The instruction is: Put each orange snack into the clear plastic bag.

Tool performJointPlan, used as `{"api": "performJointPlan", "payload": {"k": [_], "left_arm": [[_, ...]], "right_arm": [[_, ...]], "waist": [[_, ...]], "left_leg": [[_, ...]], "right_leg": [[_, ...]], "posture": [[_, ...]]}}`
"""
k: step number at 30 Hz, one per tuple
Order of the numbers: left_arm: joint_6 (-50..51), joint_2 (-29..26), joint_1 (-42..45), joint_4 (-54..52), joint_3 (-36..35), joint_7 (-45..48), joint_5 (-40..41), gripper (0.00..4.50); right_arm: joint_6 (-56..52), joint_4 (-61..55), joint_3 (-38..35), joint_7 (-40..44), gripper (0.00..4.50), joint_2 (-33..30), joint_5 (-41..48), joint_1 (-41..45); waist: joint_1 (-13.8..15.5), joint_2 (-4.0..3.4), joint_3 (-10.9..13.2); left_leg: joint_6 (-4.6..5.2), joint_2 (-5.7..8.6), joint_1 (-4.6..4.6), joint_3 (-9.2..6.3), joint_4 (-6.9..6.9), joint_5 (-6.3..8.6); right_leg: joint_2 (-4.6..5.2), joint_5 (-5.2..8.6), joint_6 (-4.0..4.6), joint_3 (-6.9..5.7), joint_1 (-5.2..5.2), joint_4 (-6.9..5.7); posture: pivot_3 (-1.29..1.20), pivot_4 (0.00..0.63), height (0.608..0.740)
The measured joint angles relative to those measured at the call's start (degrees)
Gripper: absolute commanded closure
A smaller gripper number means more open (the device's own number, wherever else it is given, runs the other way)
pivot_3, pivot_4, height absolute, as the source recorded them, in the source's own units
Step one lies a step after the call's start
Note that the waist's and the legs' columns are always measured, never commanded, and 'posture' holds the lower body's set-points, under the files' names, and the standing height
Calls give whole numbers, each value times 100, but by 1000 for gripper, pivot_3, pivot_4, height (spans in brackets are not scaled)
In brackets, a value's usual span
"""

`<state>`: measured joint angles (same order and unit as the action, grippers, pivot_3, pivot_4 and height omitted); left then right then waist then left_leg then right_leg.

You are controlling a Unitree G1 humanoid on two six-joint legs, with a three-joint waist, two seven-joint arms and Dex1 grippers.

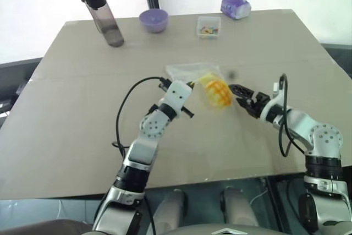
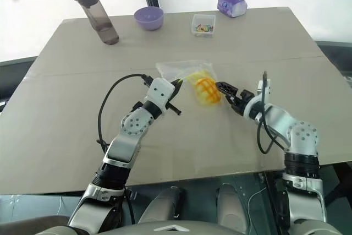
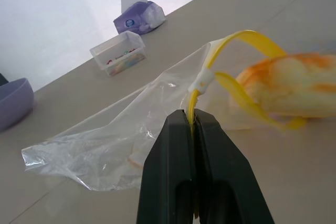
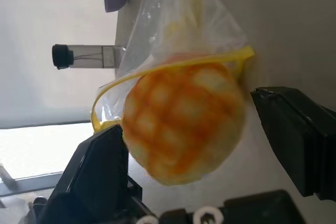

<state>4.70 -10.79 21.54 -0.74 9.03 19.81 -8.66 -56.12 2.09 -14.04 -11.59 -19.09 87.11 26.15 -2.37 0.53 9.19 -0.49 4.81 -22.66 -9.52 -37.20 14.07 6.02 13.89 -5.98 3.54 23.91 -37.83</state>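
The clear plastic bag (image 3: 131, 145) is pinched at its seal by the left gripper (image 3: 193, 116) (mouth kept open), while the orange snack (image 4: 181, 119) sits between the right gripper's (image 4: 202, 129) spread fingers.

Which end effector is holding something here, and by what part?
Left end effector pinches the clear plastic bag by its yellow seal strip; the right holds nothing.

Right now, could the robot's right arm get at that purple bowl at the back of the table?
Probably not easily. The purple bowl sits at the table's far edge, toward the left, while the right end effector is open around the orange snack at the clear plastic bag mouth, well short of it.
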Motion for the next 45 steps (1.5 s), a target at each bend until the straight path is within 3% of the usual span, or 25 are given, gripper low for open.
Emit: {"api": "performJointPlan", "payload": {"k": [10, 16, 18, 19, 24, 35, 38, 41, 42, 43, 45], "left_arm": [[8, -1, -15, -1, 1, -5, 68, 4500], [9, -38, -178, -18, -4, -22, 82, 4500], [6, -16, -178, -18, 24, -22, 86, 4500], [4, -9, -178, -18, 54, -20, 91, 4500], [-8, -94, -250, -17, 67, 7, 87, 4500], [-45, -225, -395, -20, 221, 45, 79, 4500], [-45, -251, -465, -36, 229, 45, 73, 4500], [-45, -267, -513, -65, 247, 45, 55, 4500], [-45, -280, -526, -89, 252, 45, 52, 4500], [-45, -291, -534, -96, 259, 46, 51, 4500], [-45, -313, -562, -99, 267, 50, 49, 4500]], "right_arm": [[-14, 228, 89, 277, 39, 291, -470, 401], [507, -876, 1255, 2213, 39, -1269, -2740, -345], [781, -1053, 1516, 2585, 39, -1357, -3279, -527], [1109, -1245, 1783, 2955, 39, -1356, -3803, -637], [1580, -1409, 2210, 3137, 39, -1249, -4748, -622], [1509, -1297, 2249, 3243, 39, -424, -5378, -571], [1499, -1154, 2173, 3221, 748, -308, -5541, -448], [1501, -1025, 2139, 3213, 2097, -240, -5669, -417], [1502, -1005, 2137, 3229, 2755, -233, -5714, -408], [1502, -996, 2127, 3237, 2944, -226, -5748, -396], [1501, -988, 2068, 3238, 3765, -174, -5779, -384]], "waist": [[4, 0, 0], [17, 0, 0], [-11, 0, 0], [-3, 0, 0], [16, 1, 0], [39, 0, 0], [36, 0, 0], [39, 0, 0], [39, 0, 0], [40, 0, 0], [39, 0, 0]], "left_leg": [[-1, 0, -1, -1, 0, 0], [-1, 2, -7, -9, -2, 0], [-1, 0, -3, -6, -2, 0], [-1, -1, -2, -6, -3, 0], [-6, 1, -3, -10, -5, -3], [-6, 3, -3, -18, -4, -3], [-6, 2, -2, -19, -4, -3], [-7, 2, -3, -19, -2, -3], [-6, 3, -2, -19, -3, -3], [-6, 3, -2, -18, -3, -3], [-7, 3, -2, -19, -3, -3]], "right_leg": [[0, 0, 0, -1, 1, 0], [1, 1, -2, -13, -1, 10], [1, 1, -2, -11, -1, 6], [1, 1, -2, -11, -4, 5], [2, 1, -2, -14, -8, 11], [4, 0, -1, -19, -9, 11], [3, 0, -1, -19, -9, 12], [3, 0, -1, -20, -8, 11], [3, 0, -1, -20, -9, 12], [4, 0, -1, -19, -9, 12], [3, 0, -1, -20, -9, 12]], "posture": [[0, 150, 740], [0, 150, 740], [0, 150, 740], [0, 150, 740], [0, 150, 740], [0, 150, 740], [0, 150, 740], [0, 150, 740], [0, 150, 740], [0, 150, 740], [0, 150, 740]]}}
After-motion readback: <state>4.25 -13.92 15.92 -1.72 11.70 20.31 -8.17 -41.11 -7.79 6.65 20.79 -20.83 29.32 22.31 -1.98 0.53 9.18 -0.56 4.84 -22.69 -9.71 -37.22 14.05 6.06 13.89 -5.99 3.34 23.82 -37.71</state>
